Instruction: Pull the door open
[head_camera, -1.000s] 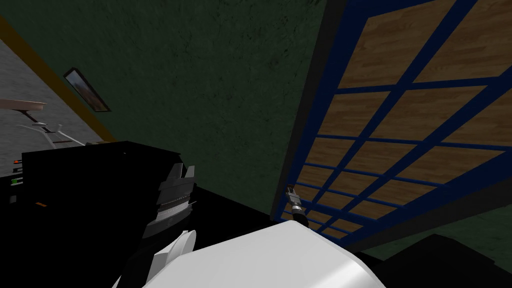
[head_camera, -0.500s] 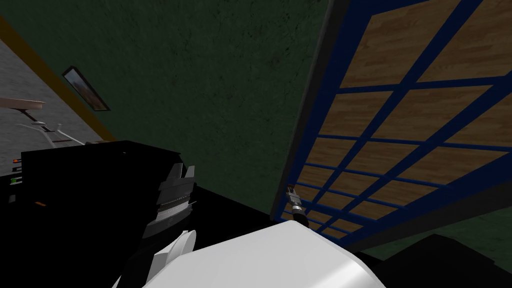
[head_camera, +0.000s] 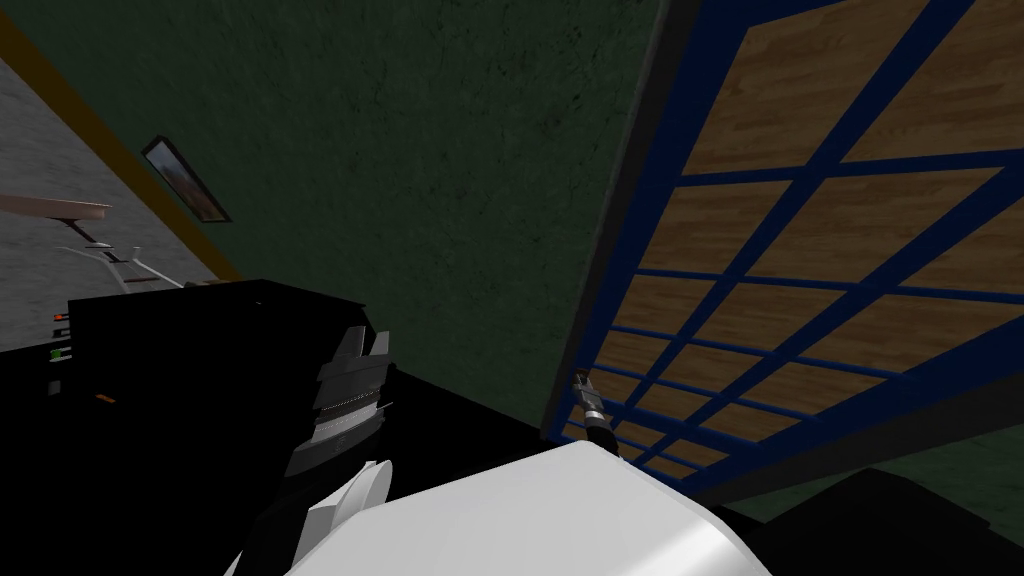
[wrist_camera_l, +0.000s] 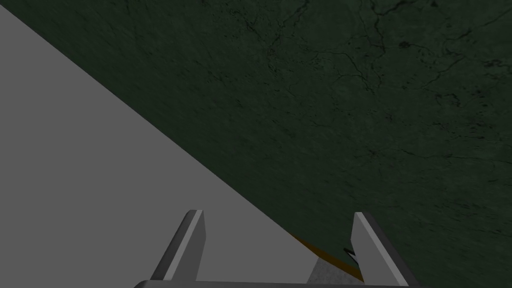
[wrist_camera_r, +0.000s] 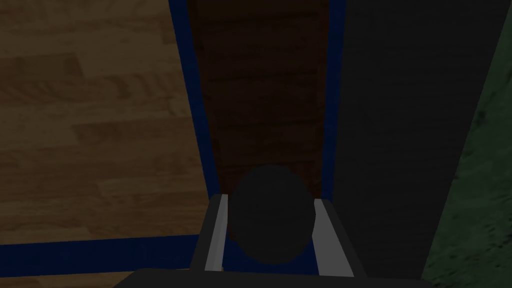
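My right claw (wrist_camera_r: 270, 200) is clenched on the dark round knob (wrist_camera_r: 272, 225) of the blue-framed door (head_camera: 800, 230) to my right; my left claw (wrist_camera_l: 278, 214) hangs released. Pulling off the door's arc could slip the blades off that ball.

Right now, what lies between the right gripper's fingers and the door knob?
Nothing. In the right wrist view the fingers of the right gripper press both sides of the dark round knob on the door, with no gap showing.

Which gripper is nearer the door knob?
Right. The right gripper is shut on the knob, fingers pressing its sides; the left gripper hangs open, apart from it, by the green wall.
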